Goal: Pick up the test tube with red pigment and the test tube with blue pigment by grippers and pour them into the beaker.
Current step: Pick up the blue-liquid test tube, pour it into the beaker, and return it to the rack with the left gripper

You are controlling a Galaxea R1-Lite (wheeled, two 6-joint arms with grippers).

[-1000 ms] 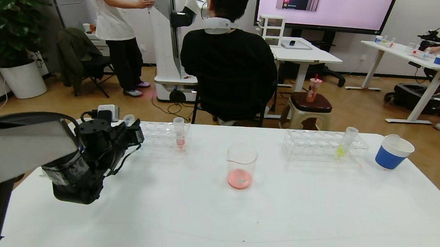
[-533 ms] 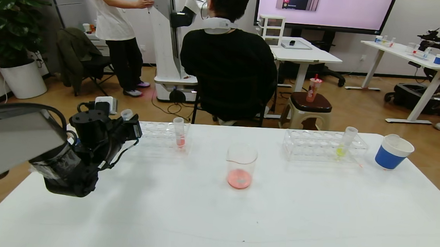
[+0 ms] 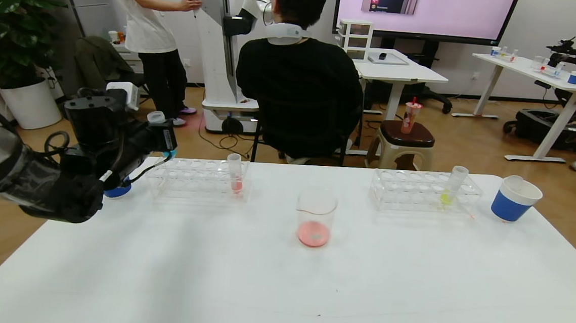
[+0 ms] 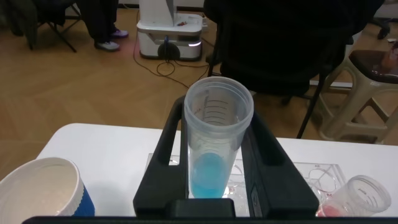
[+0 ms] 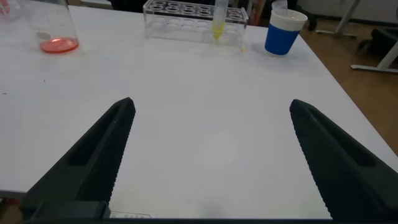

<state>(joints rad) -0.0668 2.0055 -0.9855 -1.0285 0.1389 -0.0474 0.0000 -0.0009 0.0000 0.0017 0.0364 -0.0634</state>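
- Left gripper (image 3: 160, 135) of mine is raised above the far left corner of the table (image 3: 279, 282), with both fingers (image 4: 163, 158) pressed against the sides of the test tube with blue pigment (image 4: 214, 140).
- That tube stands upright in my grasp; in the left wrist view its open rim faces the camera and a small pool of cyan liquid sits at its bottom. In the head view only its pale rim (image 3: 156, 117) and a speck of blue below the fingers show.
- Below my left gripper is the left tube rack (image 3: 196, 178), clear plastic, near the table's far edge. A tube with pinkish-red liquid (image 3: 235, 174) stands in its right end.
- A blue-and-white paper cup (image 4: 40, 196) sits just beside that rack, on its left, partly hidden by my arm in the head view.
- At the middle of the table, well apart from my left gripper, stands the beaker (image 3: 316, 217), with a shallow layer of pinkish-red liquid at its bottom.
- My right gripper (image 5: 211, 155) is out of the head view; its own camera shows both fingers spread wide with nothing between them, low over the near right part of the table.
- Far right on the table is a second rack (image 3: 424, 191) holding a tube with yellow-green liquid (image 3: 452, 185), and another paper cup (image 3: 514, 198) just beside it on the right.
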